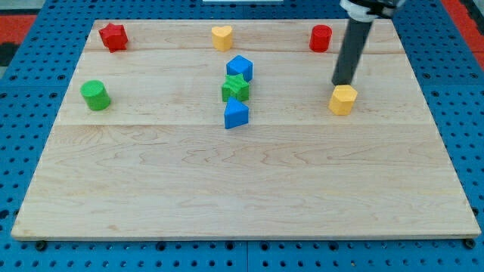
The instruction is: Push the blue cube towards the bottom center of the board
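Note:
The blue cube (240, 68) sits near the middle of the board's upper half, touching the green star (236, 88) just below it. A second blue block (236, 115), wedge-like, lies right under the star. My tip (342, 83) is far to the view's right of the blue cube, just above the yellow hexagonal block (342, 100) and close to it.
A red star (113, 36) is at the top left, a yellow heart (221, 37) at top centre, a red cylinder (321, 38) at top right, a green cylinder (96, 95) at the left. The wooden board (242, 196) ends on a blue pegboard.

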Robot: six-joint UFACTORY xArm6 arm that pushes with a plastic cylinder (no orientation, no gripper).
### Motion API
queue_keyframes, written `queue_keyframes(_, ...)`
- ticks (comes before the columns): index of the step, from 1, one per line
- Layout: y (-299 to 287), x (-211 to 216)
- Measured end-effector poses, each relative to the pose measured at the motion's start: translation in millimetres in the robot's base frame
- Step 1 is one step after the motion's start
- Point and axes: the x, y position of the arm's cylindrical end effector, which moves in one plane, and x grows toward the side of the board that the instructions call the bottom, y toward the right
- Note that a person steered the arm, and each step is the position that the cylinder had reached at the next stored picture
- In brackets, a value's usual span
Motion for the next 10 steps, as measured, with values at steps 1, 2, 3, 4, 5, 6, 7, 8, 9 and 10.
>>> queue_keyframes(1,-59.0,-17.9)
queue_keyframes(2,-117.7,-16.4)
queue_keyframes(3,-180.1,-23.1)
queue_keyframes(4,-243.7,-28.6)
queue_keyframes(5,-253.5,-38.2)
queue_keyframes(6,-284.7,8.7)
queue_keyframes(7,-309.4,24.5)
queue_keyframes(8,-335.8,4.1)
queue_keyframes(9,-355.3,47.7)
queue_keyframes(10,-311.1,116.6)
